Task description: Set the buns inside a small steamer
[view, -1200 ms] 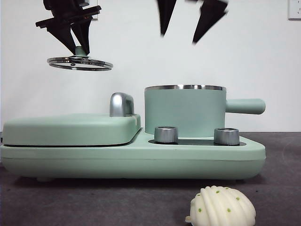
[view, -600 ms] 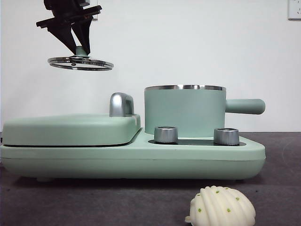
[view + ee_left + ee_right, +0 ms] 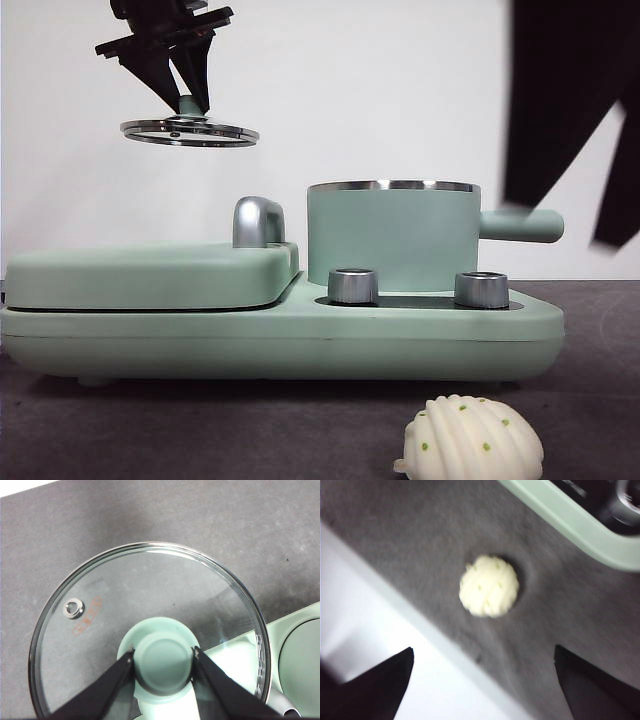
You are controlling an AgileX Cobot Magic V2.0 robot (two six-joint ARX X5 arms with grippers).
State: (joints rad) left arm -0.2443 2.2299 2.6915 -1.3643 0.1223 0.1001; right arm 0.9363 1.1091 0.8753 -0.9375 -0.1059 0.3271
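The left gripper is clamping the green knob of the glass lid, holding it in the air, up and to one side of the open small steamer. The right wrist view is showing the right gripper spread wide above the ridged bun, which is lying on the table in front of the steamer's base. Since half a second ago, the lid has drifted slightly toward the steamer, and a dark arm has entered beside the steamer's handle.

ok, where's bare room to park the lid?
Bare gray table in front of the cooker, beside the shell bun. The far end by the pot handle is crowded by the right arm.
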